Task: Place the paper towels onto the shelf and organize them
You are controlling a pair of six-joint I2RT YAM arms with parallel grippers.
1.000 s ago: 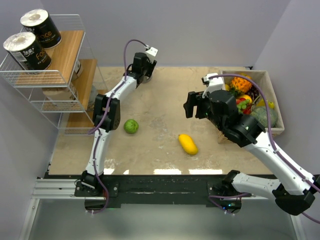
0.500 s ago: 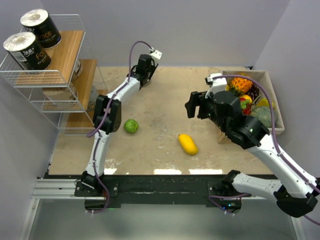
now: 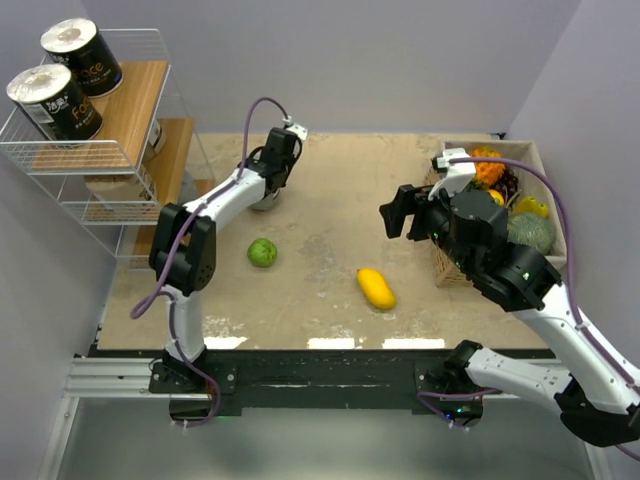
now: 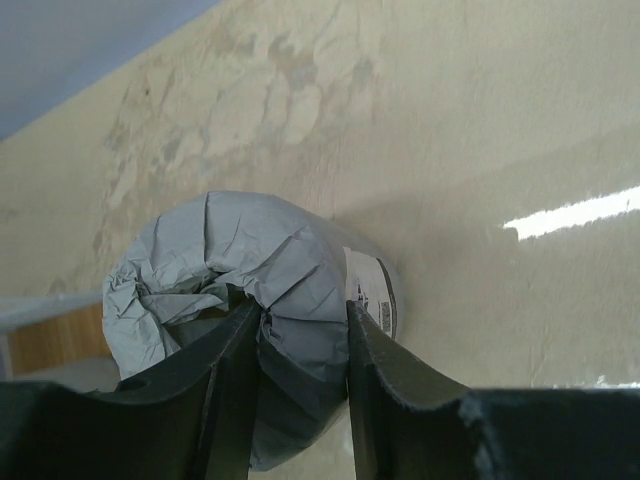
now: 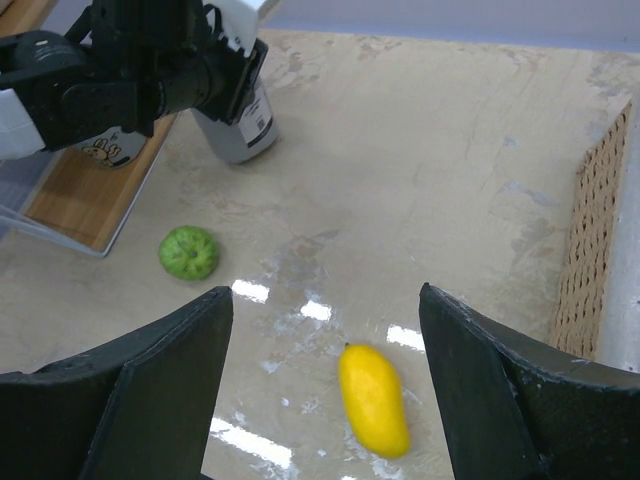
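Beige, marble-patterned table (image 3: 340, 170) under plain lilac walls. At its far left edge, the shelf (image 3: 135, 95) — white wire frame, stepped wooden boards.

On the shelf's top board, two black-wrapped paper towels, upright, white cored ends up: one (image 3: 82, 56) at the back, the other (image 3: 54, 101) in front of it and close by.

Just right of the shelf's lowest board, the grey paper towel (image 4: 260, 290). Stands upright with its base at the table, wrap crumpled at the top, a white label (image 5: 258, 112) on its side. Not yet on the shelf.

Clamped onto that grey roll, the left gripper (image 3: 272, 178) — in the wrist view, one dark finger inside the core hole, the other outside, pinching the roll's wall.

Well to the right of the shelf, the right gripper (image 5: 325, 292), spread wide and holding nothing, hanging above bare table.

Between the shelf and that gripper, lying on the table: a green fruit (image 3: 262, 252) near the shelf's foot and a yellow fruit (image 3: 376, 288) farther out.

Farthest from the shelf, at the opposite table edge, a tan box (image 3: 522, 146) heaped with mixed fruit.

Lower shelf tiers largely masked by wire and the left arm. Cannot tell what sits there.
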